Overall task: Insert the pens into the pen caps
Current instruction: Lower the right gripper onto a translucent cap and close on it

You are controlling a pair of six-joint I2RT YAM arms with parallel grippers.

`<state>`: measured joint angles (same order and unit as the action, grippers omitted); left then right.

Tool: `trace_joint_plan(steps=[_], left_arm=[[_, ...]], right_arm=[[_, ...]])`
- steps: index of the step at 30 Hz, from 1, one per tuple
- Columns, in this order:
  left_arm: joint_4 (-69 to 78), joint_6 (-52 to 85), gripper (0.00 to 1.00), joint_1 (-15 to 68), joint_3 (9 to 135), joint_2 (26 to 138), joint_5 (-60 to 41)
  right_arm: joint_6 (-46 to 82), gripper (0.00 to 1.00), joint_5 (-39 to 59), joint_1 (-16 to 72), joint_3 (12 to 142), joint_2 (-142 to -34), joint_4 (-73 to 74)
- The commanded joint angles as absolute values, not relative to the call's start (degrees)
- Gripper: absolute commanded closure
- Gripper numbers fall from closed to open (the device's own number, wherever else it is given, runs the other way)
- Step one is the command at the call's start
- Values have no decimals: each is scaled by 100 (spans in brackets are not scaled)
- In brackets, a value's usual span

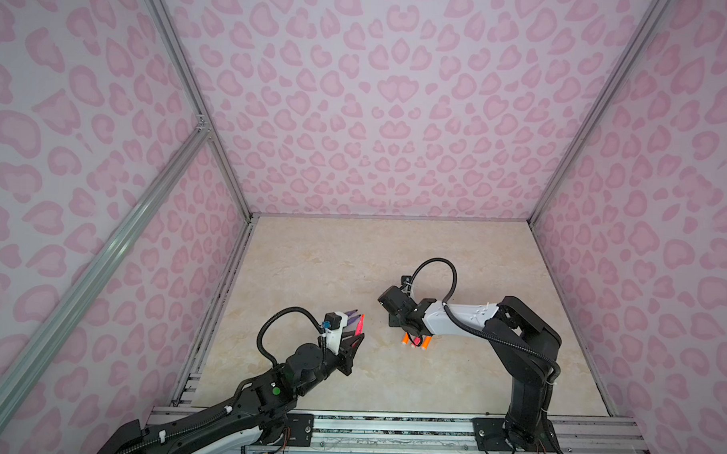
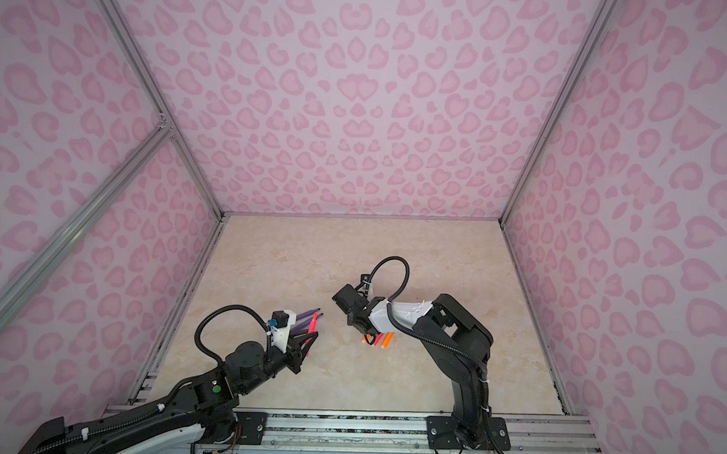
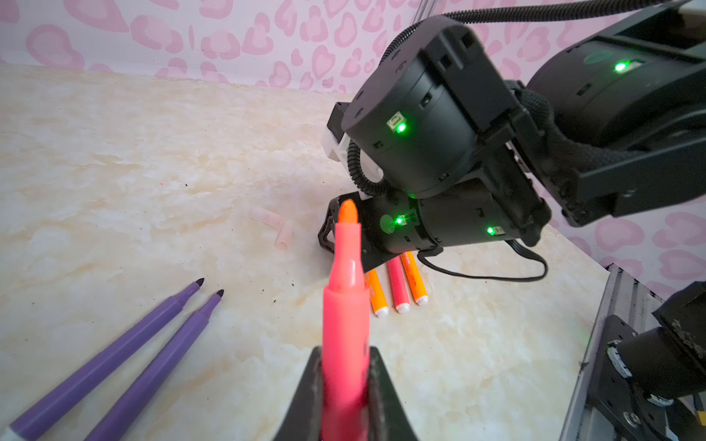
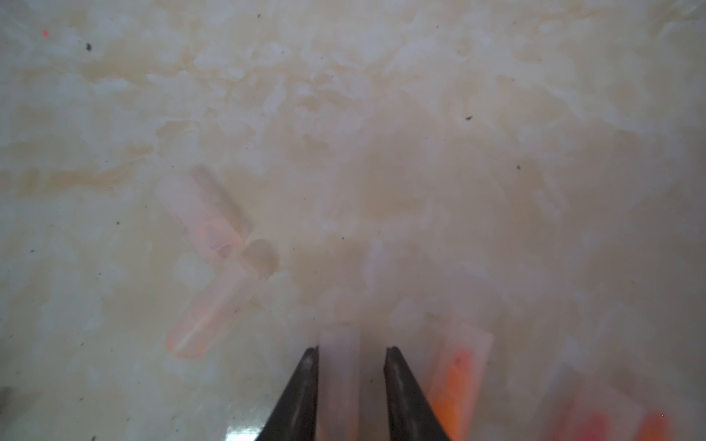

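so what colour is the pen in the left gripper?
The pen has a pink-red barrel with an orange tip; it shows best in the left wrist view.

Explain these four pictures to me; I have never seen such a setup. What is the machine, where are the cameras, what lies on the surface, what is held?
Two robot arms stand at the near edge of a beige table, each ending in a two-fingered gripper. Two pictures look down from overhead, nearly alike; the other two come from a camera on each wrist. The left gripper is shut on a pink-red pen, tip forward. Two purple pens lie uncapped beside it. The right gripper is down at the table, jaws either side of a clear cap, with a gap on one side. Two loose caps lie nearby. Under that arm lie two orange pens and a second pink-red pen; their tips look capped, though blurred.
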<state>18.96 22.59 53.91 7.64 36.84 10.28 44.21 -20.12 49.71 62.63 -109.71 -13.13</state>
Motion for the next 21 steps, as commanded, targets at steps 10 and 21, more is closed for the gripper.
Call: trace_joint_plan(steps=[10,21], left_arm=[[1995,2224,97,5388,804,3657,1002],[1994,2228,97,5388,790,3630,993]], right_arm=[[4378,69,-1925,4931,6319,-11114,-1319],[4368,81,-1898,4925,6298,-11143,-1269]])
